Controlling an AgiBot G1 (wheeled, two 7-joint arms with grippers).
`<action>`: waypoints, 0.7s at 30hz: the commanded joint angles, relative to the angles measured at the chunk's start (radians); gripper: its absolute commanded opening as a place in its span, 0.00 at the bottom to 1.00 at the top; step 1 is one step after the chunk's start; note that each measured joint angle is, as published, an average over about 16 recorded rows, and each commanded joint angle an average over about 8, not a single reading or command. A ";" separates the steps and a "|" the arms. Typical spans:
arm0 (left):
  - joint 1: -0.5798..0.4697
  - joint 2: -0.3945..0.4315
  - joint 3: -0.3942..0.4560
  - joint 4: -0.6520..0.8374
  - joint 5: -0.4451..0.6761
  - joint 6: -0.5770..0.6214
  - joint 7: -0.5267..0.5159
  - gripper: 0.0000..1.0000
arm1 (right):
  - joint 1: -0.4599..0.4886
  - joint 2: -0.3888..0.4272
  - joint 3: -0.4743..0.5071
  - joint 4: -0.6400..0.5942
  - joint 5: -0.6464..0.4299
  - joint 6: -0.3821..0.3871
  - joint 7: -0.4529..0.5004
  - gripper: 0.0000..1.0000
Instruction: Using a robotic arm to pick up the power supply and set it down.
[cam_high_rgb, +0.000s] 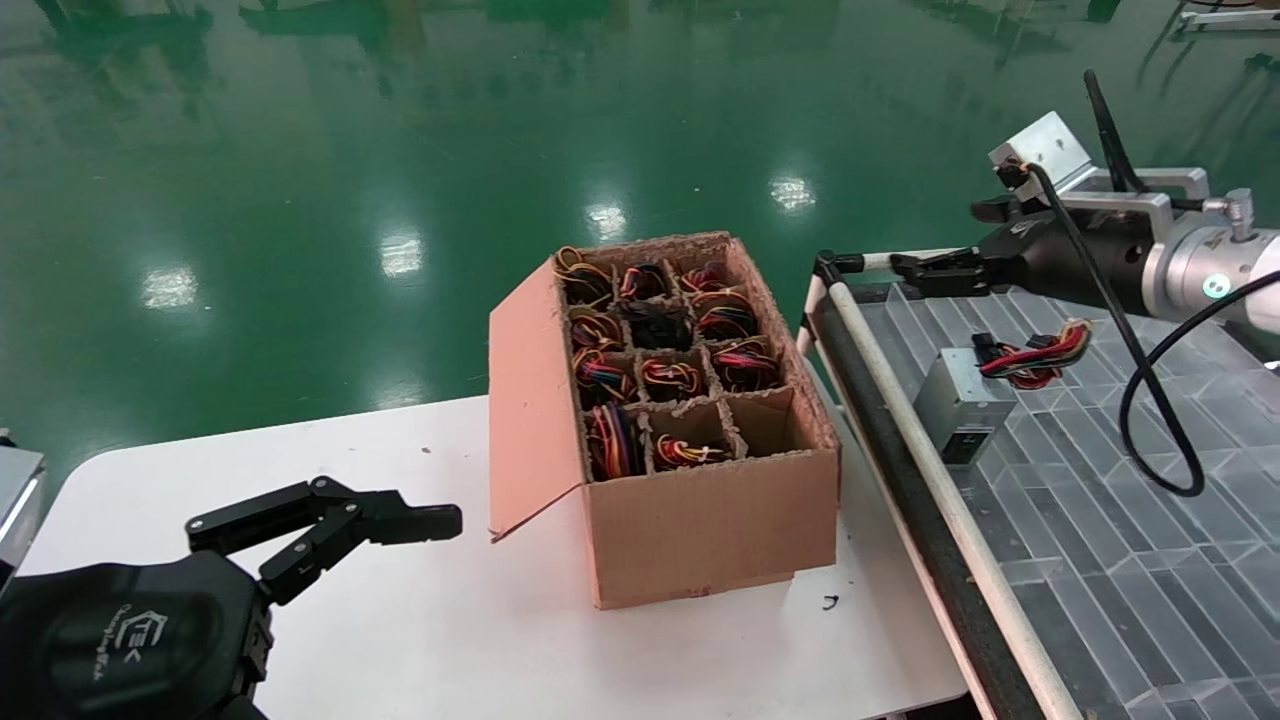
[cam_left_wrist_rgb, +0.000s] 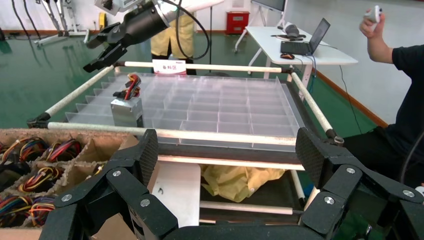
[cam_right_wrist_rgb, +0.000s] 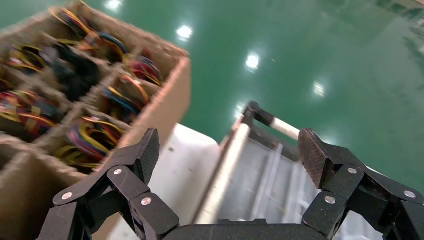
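The power supply (cam_high_rgb: 962, 404), a small grey metal box with a bundle of red, yellow and black wires (cam_high_rgb: 1035, 355), lies on the clear divided tray (cam_high_rgb: 1120, 520) at the right. It also shows in the left wrist view as the power supply (cam_left_wrist_rgb: 126, 110). My right gripper (cam_high_rgb: 950, 245) hovers open and empty above the tray's far left corner, apart from the box; its right gripper (cam_right_wrist_rgb: 230, 150) view looks down on the tray edge. My left gripper (cam_high_rgb: 400, 515) rests open and empty over the white table (cam_high_rgb: 420, 640) at the lower left, shown as the left gripper (cam_left_wrist_rgb: 230, 150).
An open cardboard box (cam_high_rgb: 700, 530) with a grid of cells holding coloured wire coils stands mid-table; one near-right cell is empty. White rails (cam_high_rgb: 900, 420) frame the tray. A person (cam_left_wrist_rgb: 400, 100) sits beyond the tray, beside a desk with a laptop (cam_left_wrist_rgb: 305, 42).
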 joint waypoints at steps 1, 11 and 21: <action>0.000 0.000 0.000 0.000 0.000 0.000 0.000 1.00 | -0.030 0.015 0.012 0.041 0.029 -0.025 0.005 1.00; 0.000 0.000 0.001 0.000 0.000 0.000 0.000 1.00 | -0.181 0.092 0.074 0.246 0.171 -0.150 0.031 1.00; 0.000 0.000 0.001 0.000 -0.001 0.000 0.001 1.00 | -0.331 0.168 0.135 0.451 0.314 -0.275 0.056 1.00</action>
